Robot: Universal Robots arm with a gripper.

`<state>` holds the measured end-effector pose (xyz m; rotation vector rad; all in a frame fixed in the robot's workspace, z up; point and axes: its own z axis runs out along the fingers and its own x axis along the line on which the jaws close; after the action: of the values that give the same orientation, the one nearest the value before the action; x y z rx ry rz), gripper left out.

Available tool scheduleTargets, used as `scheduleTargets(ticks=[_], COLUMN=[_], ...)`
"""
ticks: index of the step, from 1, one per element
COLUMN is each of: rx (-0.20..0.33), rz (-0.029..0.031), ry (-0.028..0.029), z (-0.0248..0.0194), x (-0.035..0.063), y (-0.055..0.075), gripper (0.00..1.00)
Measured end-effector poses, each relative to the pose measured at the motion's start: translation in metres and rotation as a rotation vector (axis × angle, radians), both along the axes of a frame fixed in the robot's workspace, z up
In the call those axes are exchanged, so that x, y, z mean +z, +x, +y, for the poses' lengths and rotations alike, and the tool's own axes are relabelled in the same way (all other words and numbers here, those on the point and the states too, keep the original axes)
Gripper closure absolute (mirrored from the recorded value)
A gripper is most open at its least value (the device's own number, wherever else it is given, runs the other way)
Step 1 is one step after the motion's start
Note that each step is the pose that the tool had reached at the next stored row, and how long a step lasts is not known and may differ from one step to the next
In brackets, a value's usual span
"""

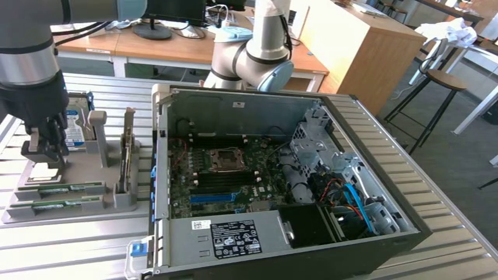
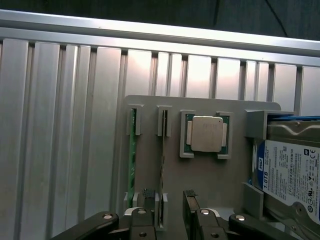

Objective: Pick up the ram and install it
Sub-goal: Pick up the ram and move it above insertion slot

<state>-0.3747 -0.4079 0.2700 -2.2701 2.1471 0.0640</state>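
Observation:
Two green ram sticks lie in slots of the grey fixture (image 1: 116, 198) at the exterior view's left: one ram stick (image 1: 62, 189) and a second ram stick (image 1: 56, 204) beside it. In the wrist view they show edge-on, the ram (image 2: 132, 160) and the other ram (image 2: 162, 165). My gripper (image 1: 43, 156) hangs just above the fixture with its dark fingers (image 2: 146, 200) open. The gripper (image 2: 167, 202) is around neither stick yet, and nothing is held.
A silver processor (image 2: 206, 134) and a hard drive (image 2: 292, 170) sit in the same fixture, with an upright card (image 1: 127, 151) at its edge. The open computer case (image 1: 160, 175) stands to the exterior view's right, motherboard slots (image 1: 225, 182) exposed. The slatted metal table (image 1: 70, 251) carries it all.

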Motion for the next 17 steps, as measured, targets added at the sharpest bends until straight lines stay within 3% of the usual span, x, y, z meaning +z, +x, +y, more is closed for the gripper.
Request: scheduleTargets(ticks=[6, 10, 17], rx=[0.0, 0.0, 0.0], rz=[0.0, 0.0, 0.0001], ry=[0.0, 0.0, 0.0], z=[-0.0013, -0.0082, -0.0255], x=[-0.0008, -0.0008, -0.0008], y=[0.0, 0.0, 0.0], gripper=[0.64, 0.64, 0.64])
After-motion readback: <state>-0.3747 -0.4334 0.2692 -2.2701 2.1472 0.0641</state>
